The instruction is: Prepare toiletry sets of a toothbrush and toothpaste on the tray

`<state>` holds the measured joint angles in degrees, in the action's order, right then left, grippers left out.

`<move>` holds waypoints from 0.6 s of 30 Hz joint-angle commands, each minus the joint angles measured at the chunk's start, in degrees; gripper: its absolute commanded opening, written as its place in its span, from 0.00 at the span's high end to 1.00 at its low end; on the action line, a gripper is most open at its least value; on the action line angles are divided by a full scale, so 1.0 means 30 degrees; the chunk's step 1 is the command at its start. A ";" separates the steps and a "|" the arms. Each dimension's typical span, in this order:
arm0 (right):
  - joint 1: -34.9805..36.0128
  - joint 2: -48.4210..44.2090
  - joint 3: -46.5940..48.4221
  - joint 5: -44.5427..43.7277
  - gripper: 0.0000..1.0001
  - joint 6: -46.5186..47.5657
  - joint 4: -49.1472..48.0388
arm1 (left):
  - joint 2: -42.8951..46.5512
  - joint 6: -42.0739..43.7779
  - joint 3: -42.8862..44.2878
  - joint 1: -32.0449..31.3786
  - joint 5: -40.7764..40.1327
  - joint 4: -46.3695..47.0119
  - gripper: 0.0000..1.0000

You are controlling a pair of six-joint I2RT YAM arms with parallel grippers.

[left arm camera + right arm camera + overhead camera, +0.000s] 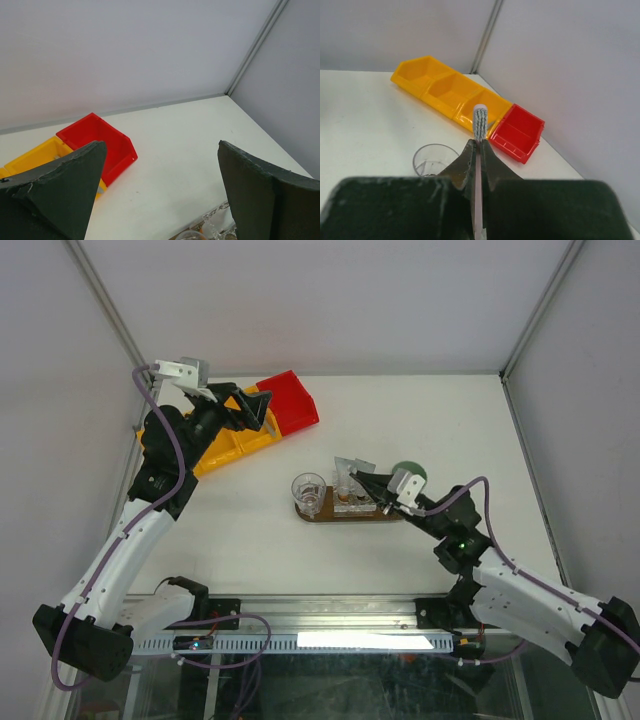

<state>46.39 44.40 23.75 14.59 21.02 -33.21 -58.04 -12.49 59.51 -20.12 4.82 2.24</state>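
Right pincer (478, 146): clenched on the toothbrush (479, 121), the thin handle pinched between the fingertips and the bristle head sticking out beyond them. The top view puts this pincer high over the right half of the tray (318, 517), which lies mid-bench (430, 420). A clear glass (433, 159) stands at the tray's left end. Small pale items at the tray's middle are too small to identify.

Step in hand, as I judge it: set the brush down on the tray. To do it well:
- lower until the handle is supported before loosening
- keep the head away from the glass rim
- lay it beside its tube

The grip is narrow, so the brush may swivel.

Left pincer (252, 412): released, jaws wide, nothing held, hanging above the yellow bins (232, 448) and red bin (292, 400) at far left
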 commanded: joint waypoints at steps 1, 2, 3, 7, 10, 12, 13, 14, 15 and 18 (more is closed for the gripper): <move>-0.1026 -0.0073 -0.0168 0.0561 1.00 -0.0656 -0.3114 | 0.0366 0.0276 0.0013 0.0217 0.0005 0.0909 0.02; -0.1296 0.0113 -0.0505 0.0682 1.00 -0.0887 -0.3674 | 0.0327 0.0276 0.0012 0.0237 0.0030 0.0921 0.02; -0.1703 0.0240 -0.0716 0.0891 1.00 -0.1220 -0.4161 | 0.0333 0.0270 0.0026 0.0233 0.0034 0.0923 0.02; -0.2362 0.0668 -0.1269 0.1485 1.00 -0.2072 -0.5370 | 0.0305 0.0313 0.0013 0.0231 0.0013 0.0913 0.02; -0.2404 0.0506 -0.1734 0.1710 1.00 -0.2194 -0.5889 | 0.0275 0.0299 0.0054 0.0215 0.0047 0.0922 0.02; -0.2513 0.0384 -0.2171 0.1789 1.00 -0.2229 -0.6413 | 0.0275 0.0293 0.0036 0.0228 0.0081 0.0914 0.02; -0.2580 0.0402 -0.2408 0.1861 1.00 -0.2244 -0.6851 | 0.0275 0.0270 0.0058 0.0231 0.0128 0.0922 0.02; -0.2699 0.0496 -0.2650 0.1873 1.00 -0.2396 -0.7323 | 0.0282 0.0264 0.0054 0.0232 0.0156 0.0905 0.02; -0.2816 0.0665 -0.2793 0.2025 1.00 -0.2584 -0.7745 | 0.0301 0.0256 0.0057 0.0232 0.0181 0.0914 0.02; -0.3049 0.1274 -0.3213 0.2312 1.00 -0.2778 -0.8854 | 0.0277 0.0245 0.0043 0.0232 0.0154 0.0923 0.02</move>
<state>38.20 46.78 15.11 19.97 14.57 -49.89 -58.04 -12.47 59.51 -20.12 4.84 2.24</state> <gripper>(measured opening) 0.019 0.982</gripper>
